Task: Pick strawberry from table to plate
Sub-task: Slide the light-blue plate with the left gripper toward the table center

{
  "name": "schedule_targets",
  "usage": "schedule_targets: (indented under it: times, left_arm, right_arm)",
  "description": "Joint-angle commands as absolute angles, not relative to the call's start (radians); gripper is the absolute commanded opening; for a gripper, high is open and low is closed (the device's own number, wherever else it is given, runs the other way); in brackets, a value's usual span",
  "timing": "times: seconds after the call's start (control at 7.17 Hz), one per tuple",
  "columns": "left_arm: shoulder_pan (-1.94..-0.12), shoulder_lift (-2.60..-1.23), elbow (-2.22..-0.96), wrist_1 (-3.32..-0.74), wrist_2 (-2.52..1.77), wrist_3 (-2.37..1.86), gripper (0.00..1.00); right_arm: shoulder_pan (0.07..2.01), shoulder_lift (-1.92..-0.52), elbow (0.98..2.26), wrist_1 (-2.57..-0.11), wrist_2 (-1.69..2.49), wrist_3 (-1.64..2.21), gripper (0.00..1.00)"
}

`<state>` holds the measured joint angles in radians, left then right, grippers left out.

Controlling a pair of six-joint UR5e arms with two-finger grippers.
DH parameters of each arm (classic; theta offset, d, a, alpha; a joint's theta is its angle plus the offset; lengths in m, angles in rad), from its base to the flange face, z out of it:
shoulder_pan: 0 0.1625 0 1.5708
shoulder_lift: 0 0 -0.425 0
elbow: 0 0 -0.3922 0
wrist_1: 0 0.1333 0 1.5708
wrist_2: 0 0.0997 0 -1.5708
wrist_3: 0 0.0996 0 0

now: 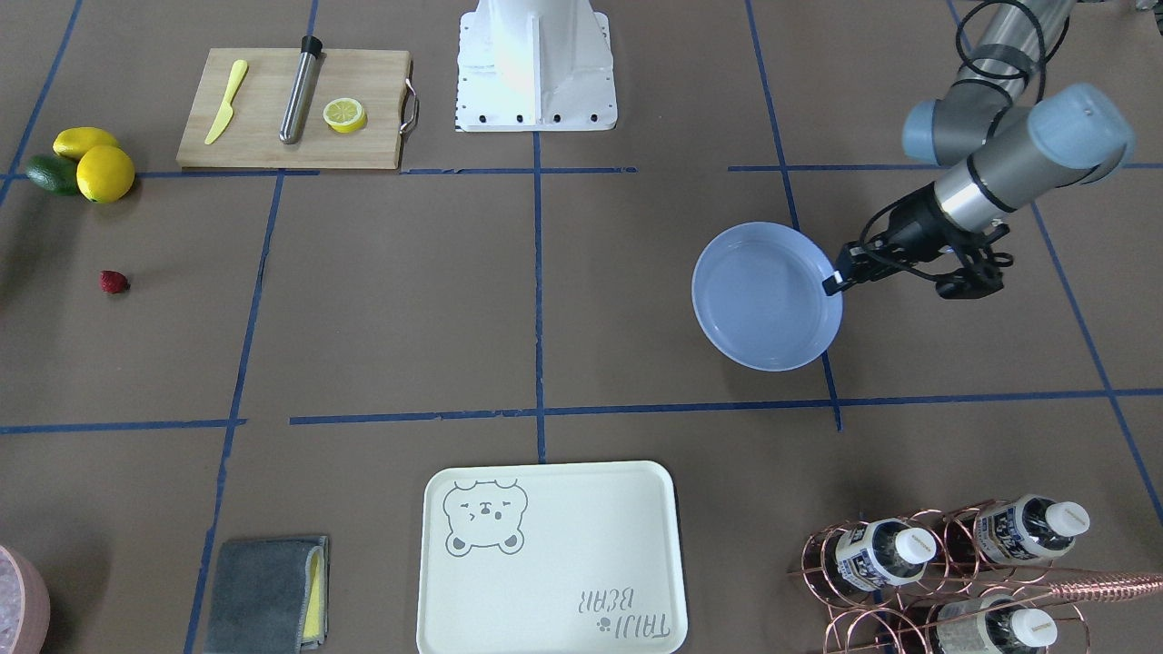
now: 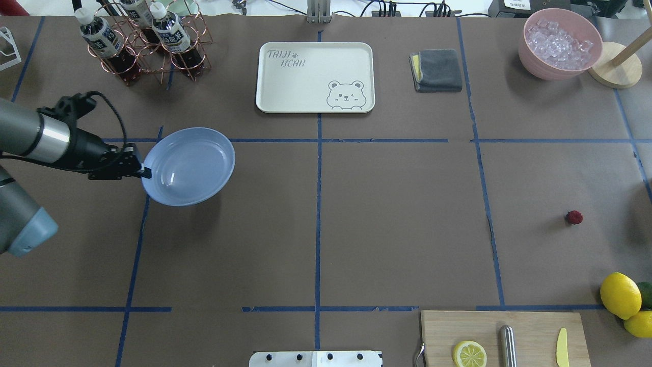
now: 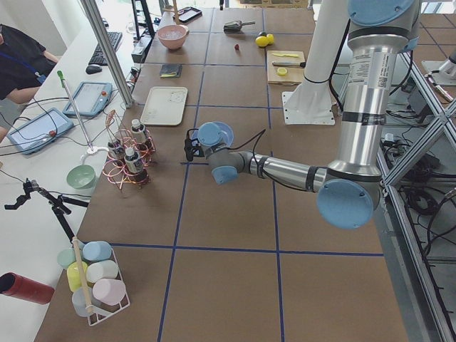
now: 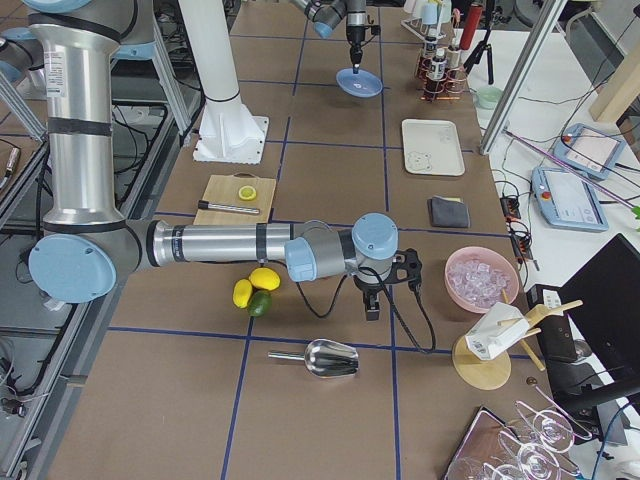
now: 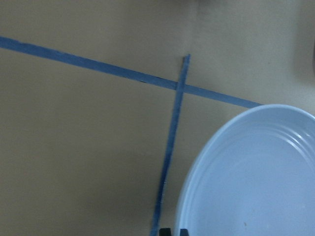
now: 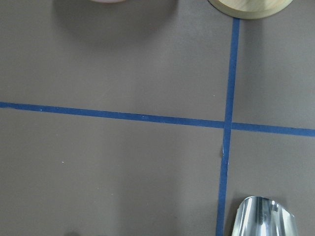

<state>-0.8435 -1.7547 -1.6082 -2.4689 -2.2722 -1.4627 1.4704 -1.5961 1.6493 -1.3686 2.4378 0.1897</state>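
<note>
Fingers (image 2: pixel 143 172) of your left gripper (image 2: pixel 147 173) pinch the plate (image 2: pixel 196 163) rim; carry it level toward the strawberry (image 2: pixel 574 217). Right gripper (image 4: pixel 371 307): can't tell.

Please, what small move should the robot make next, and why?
Probably the left gripper, clamped on the rim of the plate, should carry it toward the strawberry. The plate is empty, and the strawberry lies on the table far off on the robot's right side.

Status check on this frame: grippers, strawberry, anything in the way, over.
Left gripper shut on plate rim, plate empty. Right gripper over table, jaws unreadable. Strawberry alone on table, far from plate. Nothing crowding it.
</note>
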Motion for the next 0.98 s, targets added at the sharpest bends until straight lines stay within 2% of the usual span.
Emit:
schedule_targets:
  times: [0.0,0.14,0.84]
  left_arm:
    - [-0.729,-1.871,-1.608,-2.378,-2.156,-1.564,0.00]
    - [-0.695,-1.931,-1.609,-2.329,-2.107,-1.598,0.00]
    - [-0.508,-2.057,-1.637,-2.177,-1.829,-1.664,0.00]
  right_arm:
    - [1.416,-1.595,1.658,-1.258,2.433,0.355,1.00]
    - [1.393,-1.595,1.660,-1.231,2.430,0.398,1.00]
    - [1.358,-1.595,1.698,-1.227,2.416,0.449,1.00]
